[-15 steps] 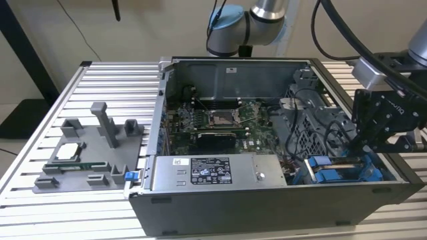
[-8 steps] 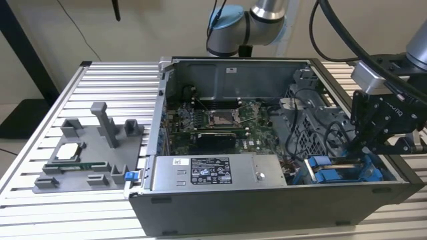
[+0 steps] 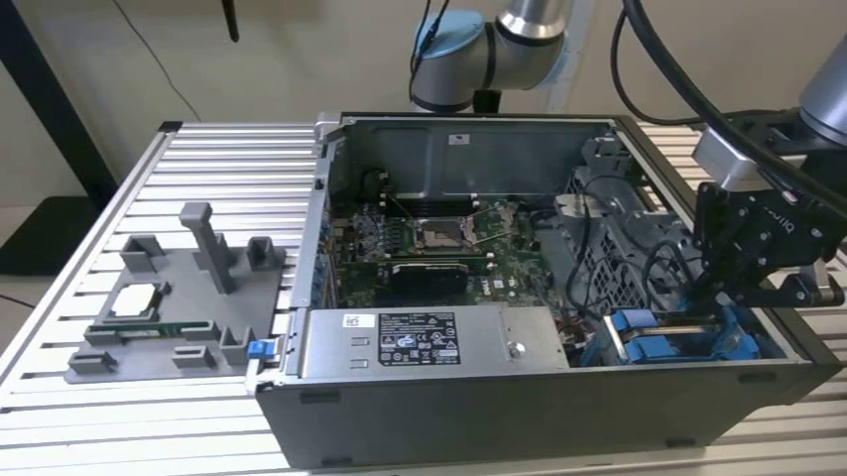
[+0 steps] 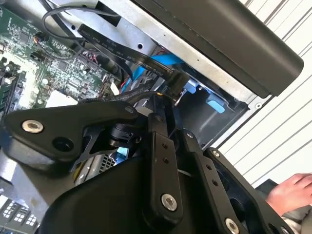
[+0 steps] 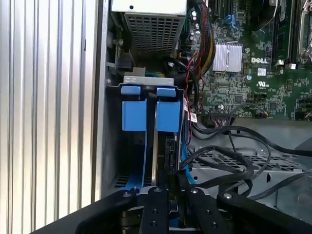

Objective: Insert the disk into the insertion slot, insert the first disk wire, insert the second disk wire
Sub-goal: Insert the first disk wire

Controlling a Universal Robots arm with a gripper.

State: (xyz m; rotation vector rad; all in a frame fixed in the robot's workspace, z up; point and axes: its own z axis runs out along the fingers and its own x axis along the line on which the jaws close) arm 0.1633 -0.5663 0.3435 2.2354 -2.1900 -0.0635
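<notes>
The disk (image 5: pixel 154 146) stands on edge inside the insertion slot (image 5: pixel 111 146), its blue carrier tabs (image 5: pixel 146 114) showing at the top. In the exterior view the slot (image 3: pixel 688 342) is at the case's front right corner. My gripper (image 3: pixel 699 297) reaches down into it. In both wrist views its fingers sit close together on the black connector (image 4: pixel 176 82) of a flat black disk wire (image 4: pixel 112 46), right at the disk's end. The same connector (image 5: pixel 170 156) sits between my gripper (image 5: pixel 171 178) fingers. My gripper (image 4: pixel 168 105) hides the contact point with the disk.
The open computer case (image 3: pixel 530 416) holds a motherboard (image 3: pixel 423 248), a labelled power-supply box (image 3: pixel 423 342) and loose black cables (image 5: pixel 229 161) beside the bay. A grey fixture with parts (image 3: pixel 173 307) lies at the exterior view's left. A person's hand (image 4: pixel 292 192) rests outside the case.
</notes>
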